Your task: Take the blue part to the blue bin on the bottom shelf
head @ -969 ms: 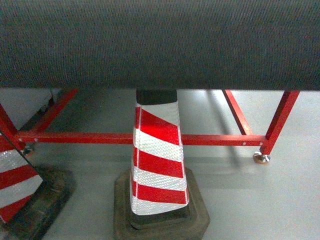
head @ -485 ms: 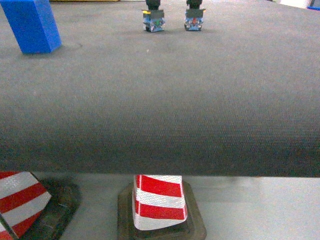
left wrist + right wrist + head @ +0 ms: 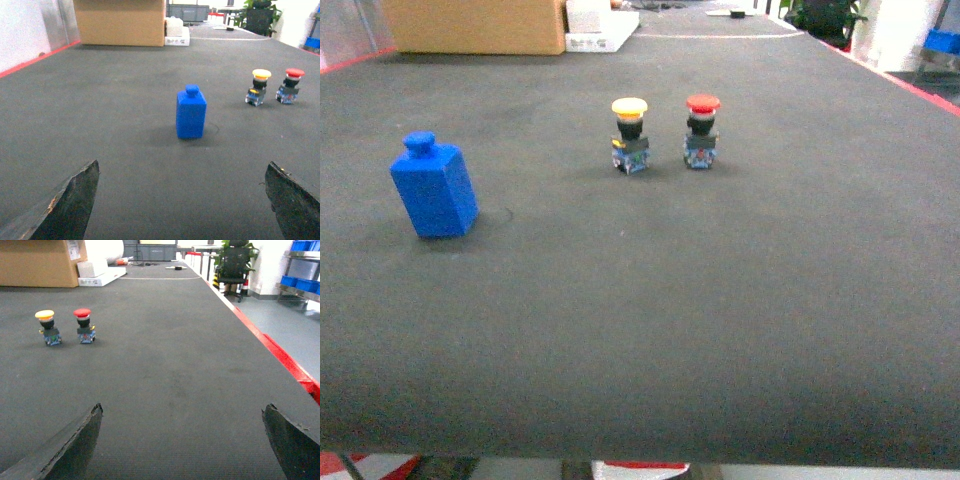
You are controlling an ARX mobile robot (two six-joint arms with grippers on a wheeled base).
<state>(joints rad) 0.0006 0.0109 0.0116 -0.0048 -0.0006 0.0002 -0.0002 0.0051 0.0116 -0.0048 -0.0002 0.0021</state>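
Note:
The blue part (image 3: pixel 435 190) stands upright on the dark table mat at the left of the head view, with a small knob on top. In the left wrist view the blue part (image 3: pixel 190 113) is straight ahead and well beyond my left gripper (image 3: pixel 182 167), which is open and empty. My right gripper (image 3: pixel 182 410) is open too, with only bare mat between its fingertips (image 3: pixel 92 415). Neither gripper shows in the head view. Blue bins on shelves are in view at the top right of the right wrist view.
A yellow-capped push button (image 3: pixel 630 134) and a red-capped push button (image 3: pixel 701 130) stand side by side mid-table. A cardboard box (image 3: pixel 475 25) and a white box (image 3: pixel 602 20) sit at the far edge. The table's red right edge (image 3: pixel 287 365) drops to the floor.
The head view has swung upward from the red frame and striped cones under the table to the tabletop, bringing the blue part and both push buttons fully into sight.

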